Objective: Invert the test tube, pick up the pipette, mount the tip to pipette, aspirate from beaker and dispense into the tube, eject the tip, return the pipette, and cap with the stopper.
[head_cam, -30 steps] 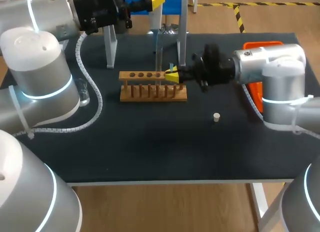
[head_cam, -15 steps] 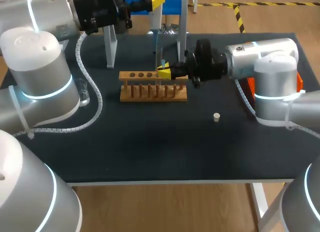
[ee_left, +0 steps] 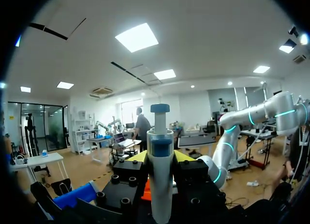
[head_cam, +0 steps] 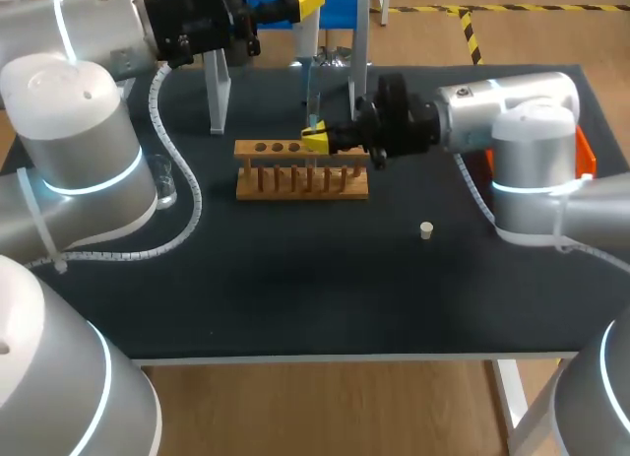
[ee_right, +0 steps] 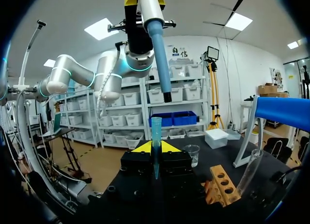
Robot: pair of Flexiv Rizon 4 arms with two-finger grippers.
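My left gripper [ee_left: 160,157] is shut on the white and blue pipette [ee_left: 160,132] and holds it upright, high over the table's back; its yellow tips [head_cam: 305,1] show in the head view. The pipette's blue shaft [ee_right: 159,45] points down, ending just above a teal pipette tip [ee_right: 156,137]. That tip stands upright in my right gripper [ee_right: 156,149], which is shut on it above the wooden rack [head_cam: 300,170]. A glass test tube [ee_right: 249,171] stands in the rack [ee_right: 220,185]. The beaker [head_cam: 162,185] sits at the left and the small stopper [head_cam: 426,229] lies right of the rack.
The pipette stand [head_cam: 359,72], with white legs and a blue top, rises behind the rack. An orange box [head_cam: 583,159] sits at the table's right edge behind my right arm. A coiled cable [head_cam: 187,180] trails past the beaker.
My right gripper has moved left along the rack with the tip, bringing it under the pipette's shaft. The left arm and the pipette have kept still.
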